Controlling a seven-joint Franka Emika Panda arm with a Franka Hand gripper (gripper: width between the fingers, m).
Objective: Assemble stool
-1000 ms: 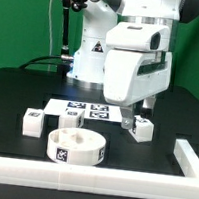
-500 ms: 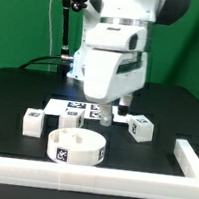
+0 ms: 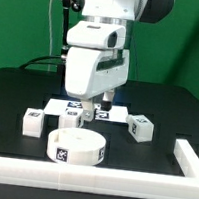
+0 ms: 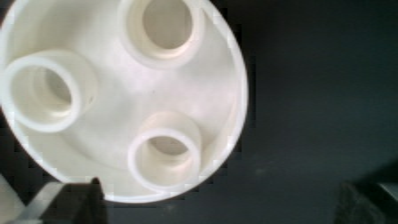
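Claw (image 3: pixel 95 113) | jaws wide apart, gripping nothing | seat disc (image 3: pixel 79 149) sits beneath it, not touching

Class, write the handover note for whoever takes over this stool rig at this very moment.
Gripper: jaws open, empty, hovering close above the seat.
Seat: hollow side up, nothing fitted in it.
Legs: three in view, one at the exterior view's left of the seat, one just behind it, one at its right, all lying loose.
Done: no leg fitted.
Left: fit the legs.
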